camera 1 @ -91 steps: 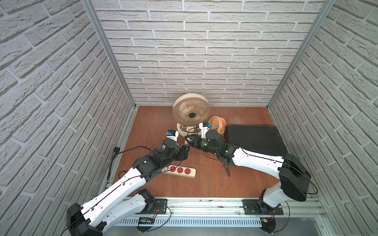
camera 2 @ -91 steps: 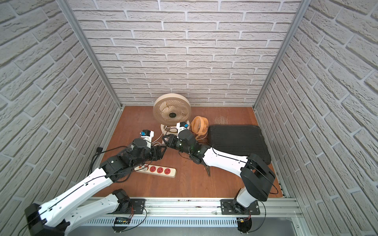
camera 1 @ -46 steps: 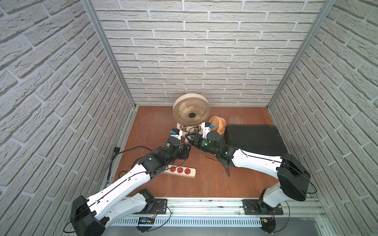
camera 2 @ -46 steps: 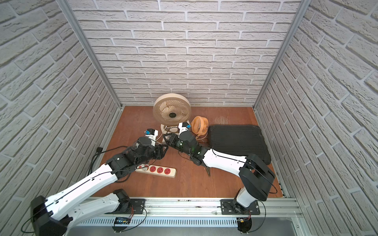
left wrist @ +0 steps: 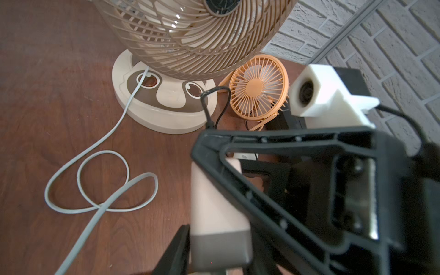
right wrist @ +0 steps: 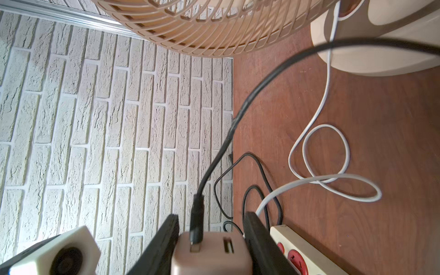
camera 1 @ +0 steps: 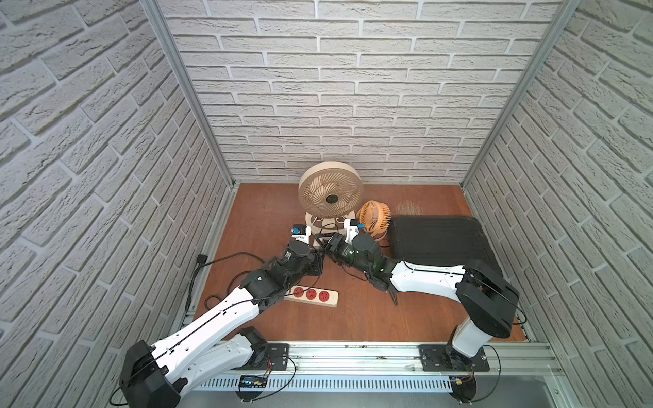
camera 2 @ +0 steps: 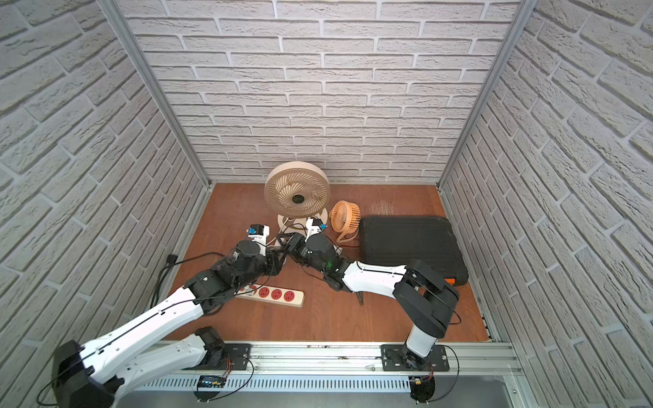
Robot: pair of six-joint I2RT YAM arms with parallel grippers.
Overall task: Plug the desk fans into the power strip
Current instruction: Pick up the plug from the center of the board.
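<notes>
Two desk fans stand at the back: a large beige one [camera 1: 330,197] and a small orange one [camera 1: 374,216]. My right gripper [right wrist: 210,235] is shut on a pinkish-beige charger adapter [right wrist: 212,259] with a black cable [right wrist: 238,119] plugged into it. My left gripper [left wrist: 214,257] meets it nose to nose in both top views [camera 1: 319,259], its fingers against the sides of the same adapter [left wrist: 214,209]. The cream power strip [camera 1: 319,296] with red sockets lies flat just in front of both grippers. My left arm hides the strip's left end.
A white cable [left wrist: 102,185] from the beige fan's base loops over the wooden floor. A black ribbed case [camera 1: 441,240] fills the right side. The strip's black cord [camera 1: 226,261] trails to the left wall. Brick walls close in on three sides.
My left gripper has moved up and right to the adapter and narrowed its jaws onto it. The right gripper has shifted a little left and towards the front, still holding the adapter.
</notes>
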